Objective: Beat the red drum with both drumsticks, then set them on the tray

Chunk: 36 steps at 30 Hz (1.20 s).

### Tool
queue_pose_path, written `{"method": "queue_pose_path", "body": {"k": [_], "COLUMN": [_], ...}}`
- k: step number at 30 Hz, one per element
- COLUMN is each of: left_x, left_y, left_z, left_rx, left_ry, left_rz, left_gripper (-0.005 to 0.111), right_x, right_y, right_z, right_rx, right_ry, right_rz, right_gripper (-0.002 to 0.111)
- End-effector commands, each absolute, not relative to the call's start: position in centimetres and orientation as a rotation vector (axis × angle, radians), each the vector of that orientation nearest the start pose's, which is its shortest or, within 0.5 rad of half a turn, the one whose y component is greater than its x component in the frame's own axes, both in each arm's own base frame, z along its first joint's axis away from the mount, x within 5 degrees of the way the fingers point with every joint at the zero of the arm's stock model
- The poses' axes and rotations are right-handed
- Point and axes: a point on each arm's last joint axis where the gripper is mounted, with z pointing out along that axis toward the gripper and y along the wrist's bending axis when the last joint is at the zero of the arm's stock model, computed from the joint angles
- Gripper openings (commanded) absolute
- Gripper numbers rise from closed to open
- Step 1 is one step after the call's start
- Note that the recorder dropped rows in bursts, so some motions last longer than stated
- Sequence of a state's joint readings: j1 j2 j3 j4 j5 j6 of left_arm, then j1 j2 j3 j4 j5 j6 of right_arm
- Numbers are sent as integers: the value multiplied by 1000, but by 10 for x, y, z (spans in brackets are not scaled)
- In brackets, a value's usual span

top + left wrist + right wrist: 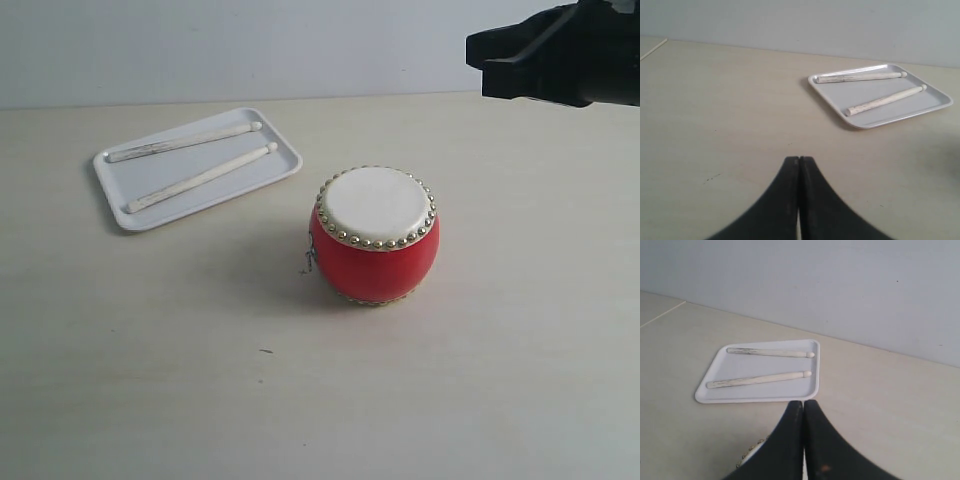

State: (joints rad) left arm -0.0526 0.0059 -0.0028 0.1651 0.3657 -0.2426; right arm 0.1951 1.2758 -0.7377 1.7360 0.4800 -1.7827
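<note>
The red drum [374,238] stands upright mid-table, its cream skin ringed by gold studs; a sliver of that rim [751,454] shows beside my right gripper. Two off-white drumsticks lie side by side in the white tray [122,210] at the back left: the far drumstick [185,142] and the near drumstick [200,178]. Both wrist views show the tray [935,93] [715,385] with the drumsticks [860,77] [771,353] in it. My right gripper [487,60] hangs high at the top right, shut and empty. My left gripper [799,160] is shut on nothing, outside the exterior view.
A pale wooden tabletop [200,380] runs to a plain light wall [250,45] behind. A small metal ring [308,262] hangs on the drum's left side.
</note>
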Motion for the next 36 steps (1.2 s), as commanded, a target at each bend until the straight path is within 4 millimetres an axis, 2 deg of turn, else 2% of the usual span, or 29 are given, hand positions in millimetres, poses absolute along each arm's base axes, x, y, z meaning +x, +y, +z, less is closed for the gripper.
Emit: {"method": "queue_pose_path", "body": {"k": [1,6,10,12,15,20,24,27,32,36], "left_x": [53,53,53,53,53,53,53,53,53,53], "left_y": [3,3,3,3,3,3,3,3,3,3], "left_z": [181,181,181,181,181,181,181,181,181,181], "left_rx": [-73,-73,-73,-73,-73,-73,-73,-73,-73,-73], "left_ry": [1839,1839,1839,1839,1839,1839,1839,1839,1839,1839], "left_rz": [-38,-38,-38,-38,-38,-38,-38,-38,-38,-38], "left_gripper": [0,0,0,0,0,0,0,0,0,0], "right_x": [252,252,250,240,214,149,116,103,103,97], "right_y": [92,92,85,78,62,37,26,21,20,16], "right_z": [287,287,287,294,313,342,348,349,339,331], "right_rx": [-523,-523,-554,-474,-339,-222,-171,-147,-103,-100], "right_ry": [1858,1858,1869,1867,1809,1602,1495,1453,1480,1476], "right_rz": [578,578,455,408,328,222,179,165,202,148], "right_gripper": [0,0,0,0,0,0,0,0,0,0]}}
